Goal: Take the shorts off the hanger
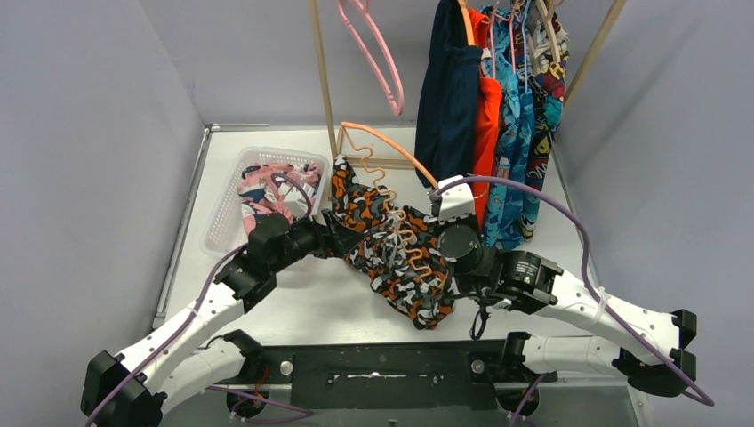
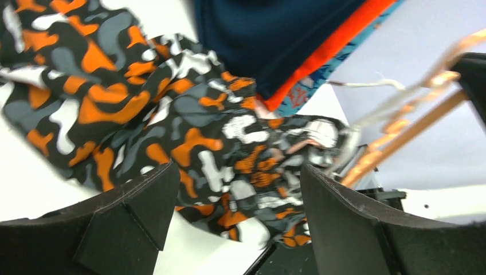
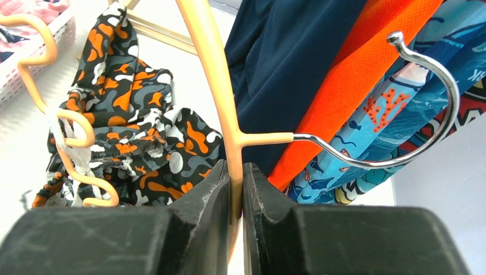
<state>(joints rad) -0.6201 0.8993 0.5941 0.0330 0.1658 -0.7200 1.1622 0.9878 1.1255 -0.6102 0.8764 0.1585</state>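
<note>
Black shorts (image 1: pixel 396 262): black with orange and white blobs. They lie in a crumpled heap in the middle of the surface (image 1: pixel 302 311), between the two arms.
Hanger (image 3: pixel 211 74): orange. It is tilted over the black shorts. Its wavy arm is held up above the cloth, with the white cord on it. I cannot tell if it is threaded through the shorts.
Hook (image 3: pixel 395 39): shiny metal. It sticks out to the side of the hanger, in front of the hanging shorts.
Right fingers (image 3: pixel 235 182): squeezed tight on the thin middle bar of the hanger.
Left fingers (image 1: pixel 342 233): spread wide apart with nothing in them. They point at the black shorts, and the cloth lies just in front of the tips.
Rack (image 1: pixel 322 80): wooden poles at the back of the surface.
Navy shorts (image 1: pixel 449 98): hang on the rack, on the left of the bunch.
Orange-red shorts (image 1: pixel 486 124): hang just beside the navy ones.
Blue shorts (image 1: pixel 516 151): patterned. They hang next to the orange-red ones.
Comic shorts (image 1: pixel 547 98): many colours. They hang at the right end of the bunch.
Pink hanger (image 1: pixel 394 93): hangs bare on the rack, left of the bunch.
Basket (image 1: pixel 222 209): white, at the back left of the surface.
Pink shorts (image 1: pixel 267 191): lie in the basket.
</note>
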